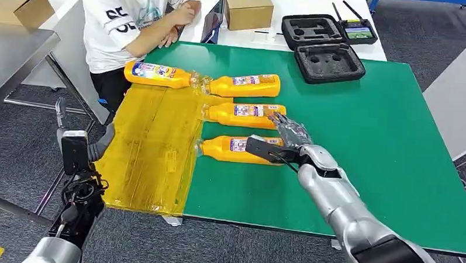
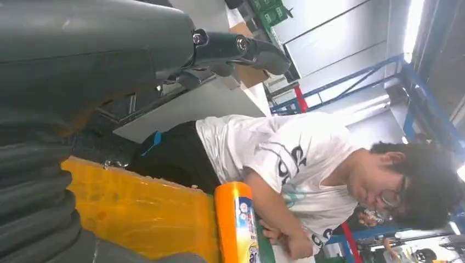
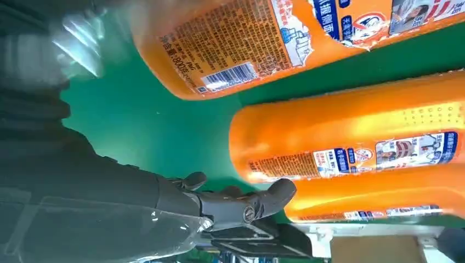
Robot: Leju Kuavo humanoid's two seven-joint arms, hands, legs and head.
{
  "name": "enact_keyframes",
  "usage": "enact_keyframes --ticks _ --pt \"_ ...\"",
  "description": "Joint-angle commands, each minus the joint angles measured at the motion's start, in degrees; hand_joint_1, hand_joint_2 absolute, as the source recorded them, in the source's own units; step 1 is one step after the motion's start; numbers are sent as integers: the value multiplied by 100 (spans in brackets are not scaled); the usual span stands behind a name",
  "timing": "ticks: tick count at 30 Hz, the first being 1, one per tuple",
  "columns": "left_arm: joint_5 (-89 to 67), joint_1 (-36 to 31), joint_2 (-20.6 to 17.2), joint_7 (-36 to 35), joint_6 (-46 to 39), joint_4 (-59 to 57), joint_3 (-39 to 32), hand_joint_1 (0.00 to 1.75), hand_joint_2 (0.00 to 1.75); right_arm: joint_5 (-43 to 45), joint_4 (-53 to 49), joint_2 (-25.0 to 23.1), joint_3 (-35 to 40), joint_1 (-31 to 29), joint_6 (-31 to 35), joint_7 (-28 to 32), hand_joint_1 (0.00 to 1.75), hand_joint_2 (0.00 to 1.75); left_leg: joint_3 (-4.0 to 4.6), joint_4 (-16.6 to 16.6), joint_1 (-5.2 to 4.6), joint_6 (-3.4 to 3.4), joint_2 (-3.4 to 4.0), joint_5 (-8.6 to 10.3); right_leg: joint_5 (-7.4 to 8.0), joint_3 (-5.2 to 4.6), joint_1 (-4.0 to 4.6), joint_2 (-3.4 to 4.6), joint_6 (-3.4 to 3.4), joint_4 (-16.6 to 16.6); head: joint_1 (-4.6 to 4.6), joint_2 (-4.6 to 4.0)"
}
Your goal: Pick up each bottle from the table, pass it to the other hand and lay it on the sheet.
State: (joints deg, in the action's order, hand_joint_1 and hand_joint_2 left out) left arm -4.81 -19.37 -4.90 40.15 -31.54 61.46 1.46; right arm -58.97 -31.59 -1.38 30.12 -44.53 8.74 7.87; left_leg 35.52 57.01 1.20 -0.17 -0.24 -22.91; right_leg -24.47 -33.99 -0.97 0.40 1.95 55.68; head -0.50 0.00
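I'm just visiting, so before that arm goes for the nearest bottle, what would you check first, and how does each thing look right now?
1. Right hand holds nothing, fingers apart: ok.
2. It is above the nearest bottle, not yet around it: ok.
3. Left hand free for the handover: ok, though it is raised beside the table.
4. Yellow sheet has bare room: ok.
5. One bottle already lies at the sheet's far edge: ok.
6. Person's arm rests near the table's far edge: cannot tell whether it will stay clear.

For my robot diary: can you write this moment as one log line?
right hand: open over nearest bottle | left hand: open, beside table | sheet: one bottle partly on
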Motion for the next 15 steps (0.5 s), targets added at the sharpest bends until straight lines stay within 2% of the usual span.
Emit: enact_keyframes --ticks 1,4,6,15 --pt "57 -266 110 -15 56 -484 116 0 175 115 970 -257 75 -599 -240 89 0 175 -15 3 -3 6 -3 -6 -8 16 0 -8 -8 4 0 0" --pt "57 -266 110 -15 56 -484 116 0 175 115 970 -257 75 -599 -240 89 0 175 -33 9 0 10 -4 -17 -18 36 5 -12 -13 7 0 0" --pt "59 -270 114 -15 42 -484 124 0 175 99 1037 -283 112 -629 -269 109 0 175 -15 1 -1 6 -4 -6 -8 17 2 -10 -6 0 0 0" --pt "126 -215 132 -15 27 -486 112 0 175 347 1225 -545 125 -691 -720 363 0 175 -23 2 -1 6 2 -10 -11 23 2 -4 -9 2 0 0"
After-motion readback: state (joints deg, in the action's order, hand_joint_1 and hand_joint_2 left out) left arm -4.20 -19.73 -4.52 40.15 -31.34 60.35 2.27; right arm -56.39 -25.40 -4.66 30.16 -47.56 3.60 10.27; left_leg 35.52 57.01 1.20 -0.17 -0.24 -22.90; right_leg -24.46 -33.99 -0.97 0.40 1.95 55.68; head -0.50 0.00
